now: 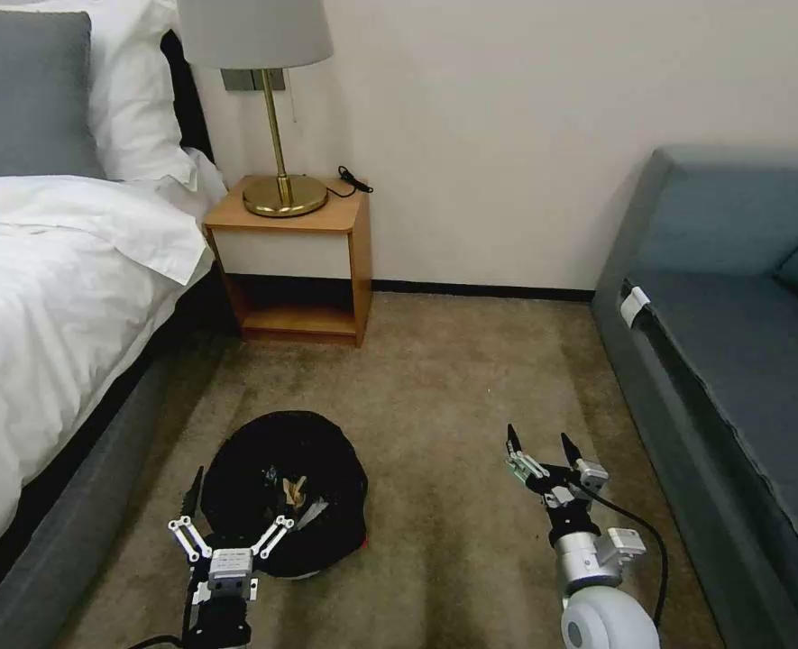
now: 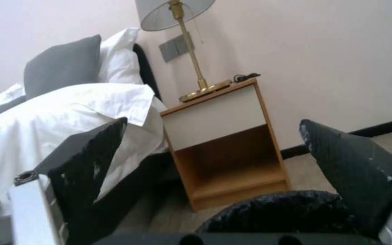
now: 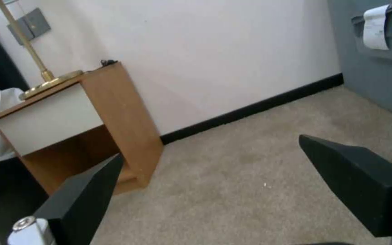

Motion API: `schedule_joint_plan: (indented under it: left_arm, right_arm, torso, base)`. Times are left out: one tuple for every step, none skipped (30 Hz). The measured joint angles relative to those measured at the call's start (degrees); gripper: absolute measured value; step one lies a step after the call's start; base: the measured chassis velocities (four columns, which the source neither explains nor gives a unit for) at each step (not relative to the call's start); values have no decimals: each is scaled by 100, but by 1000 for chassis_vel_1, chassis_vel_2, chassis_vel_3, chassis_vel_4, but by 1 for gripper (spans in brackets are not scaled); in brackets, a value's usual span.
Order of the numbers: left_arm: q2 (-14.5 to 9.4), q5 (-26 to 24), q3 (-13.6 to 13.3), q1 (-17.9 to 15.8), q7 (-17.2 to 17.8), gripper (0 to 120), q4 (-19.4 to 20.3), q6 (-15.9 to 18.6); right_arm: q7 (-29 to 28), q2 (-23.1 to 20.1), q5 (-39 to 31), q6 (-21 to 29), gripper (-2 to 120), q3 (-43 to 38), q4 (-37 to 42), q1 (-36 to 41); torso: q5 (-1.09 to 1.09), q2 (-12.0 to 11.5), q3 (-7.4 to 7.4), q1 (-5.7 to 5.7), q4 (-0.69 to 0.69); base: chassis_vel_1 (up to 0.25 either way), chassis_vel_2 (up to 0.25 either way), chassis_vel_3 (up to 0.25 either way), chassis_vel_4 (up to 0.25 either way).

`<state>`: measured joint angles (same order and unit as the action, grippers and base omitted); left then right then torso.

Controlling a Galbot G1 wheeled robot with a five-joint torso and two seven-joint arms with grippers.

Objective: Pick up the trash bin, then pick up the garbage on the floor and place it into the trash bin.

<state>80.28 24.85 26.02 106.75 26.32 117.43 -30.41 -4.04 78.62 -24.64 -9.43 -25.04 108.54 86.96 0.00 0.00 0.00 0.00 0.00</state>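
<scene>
Beige carpet ran between the bed (image 1: 47,270) and the grey sofa (image 1: 732,342), a nightstand (image 1: 295,261) against the wall. My left gripper (image 1: 232,523) stood spread wide at the near rim of the trash bin (image 1: 281,487), holding nothing; the bin sat just ahead, with scraps showing inside. My right gripper (image 1: 543,451) hovered well apart, fully open and empty, so I judged the left nearer.

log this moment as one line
left gripper: open, at trash bin rim | right gripper: open, over carpet | litter in bin
</scene>
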Motion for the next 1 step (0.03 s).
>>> schedule_joint_plan:
  left_arm:
    - [0,-3,0,0,0,100,0,3]
  right_arm:
    - [1,-1,-1,1,100,1,0,-2]
  torso:
    - [0,0,0,0,0]
  base:
    - [0,0,0,0]
